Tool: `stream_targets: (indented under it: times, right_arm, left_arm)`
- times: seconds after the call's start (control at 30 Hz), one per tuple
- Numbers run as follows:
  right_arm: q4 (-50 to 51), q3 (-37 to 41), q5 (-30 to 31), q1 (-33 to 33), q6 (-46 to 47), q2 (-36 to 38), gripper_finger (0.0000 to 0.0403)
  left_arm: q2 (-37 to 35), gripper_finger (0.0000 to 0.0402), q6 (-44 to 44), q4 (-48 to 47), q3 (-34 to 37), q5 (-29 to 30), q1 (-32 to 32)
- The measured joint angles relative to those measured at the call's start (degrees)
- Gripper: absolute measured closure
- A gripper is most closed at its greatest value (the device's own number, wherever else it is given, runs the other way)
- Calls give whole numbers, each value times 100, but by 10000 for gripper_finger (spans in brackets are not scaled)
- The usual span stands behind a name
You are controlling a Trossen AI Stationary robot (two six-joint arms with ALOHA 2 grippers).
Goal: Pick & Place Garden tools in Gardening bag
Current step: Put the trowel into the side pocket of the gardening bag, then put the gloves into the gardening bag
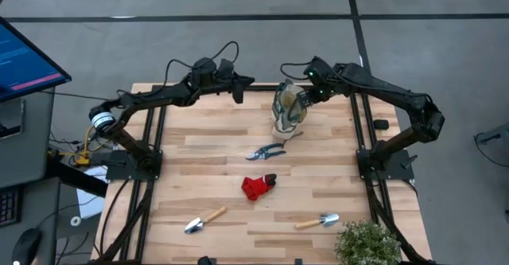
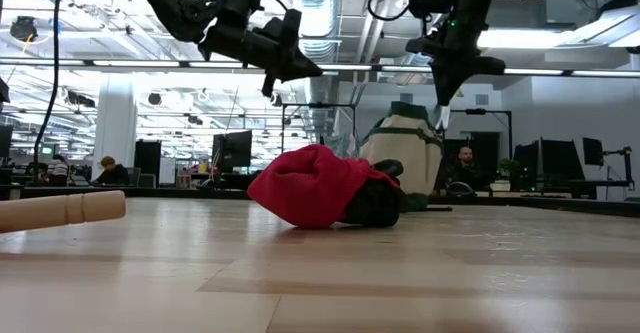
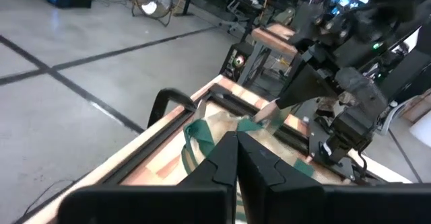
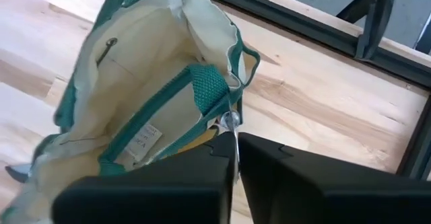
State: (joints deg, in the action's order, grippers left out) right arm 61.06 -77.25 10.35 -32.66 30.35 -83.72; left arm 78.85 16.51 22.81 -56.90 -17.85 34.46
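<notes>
Overhead, I read the right end effector (image 1: 305, 95) at the far edge of the surface (image 1: 207, 138), touching the rim of the gardening bag (image 1: 288, 112). Its own wrist view shows the fingers pressed together on a thin piece of the bag's rim, with a small metal part at their tips. The left end effector (image 1: 238, 91) hangs above the far edge, just left of the bag, its fingers together and carrying nothing.

Step in hand, as I judge it: the right arm is holding the bag's mouth open; no tool is in either end effector. Next, I would send the left arm down to the nearest tool, the pruning shears (image 1: 266, 151) lying just in front of the bag, while the right arm keeps its hold.

Still on the surface: the red-and-black glove (image 1: 258, 187) at centre, a trowel (image 1: 203, 220) near-left, and a second trowel (image 1: 318, 220) near-right beside the potted plant (image 1: 367, 244).

The right wrist view alone shows the bag's pale interior, where I see no tool. The low view shows both end effectors well above the surface, but the glove (image 2: 325, 187) partly hides the bag (image 2: 405, 148).
</notes>
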Motion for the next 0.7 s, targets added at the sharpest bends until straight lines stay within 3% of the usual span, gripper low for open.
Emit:
stream_targets:
  times: [0.57,0.7]
  right_arm:
    - [-502,-43,-320,2,-376,115,219]
    - [-310,-387,-293,0,-526,282,199]
  left_arm:
    - [-4,314,-140,-738,0,-20,38]
    - [-114,309,-125,-862,-1,-539,195]
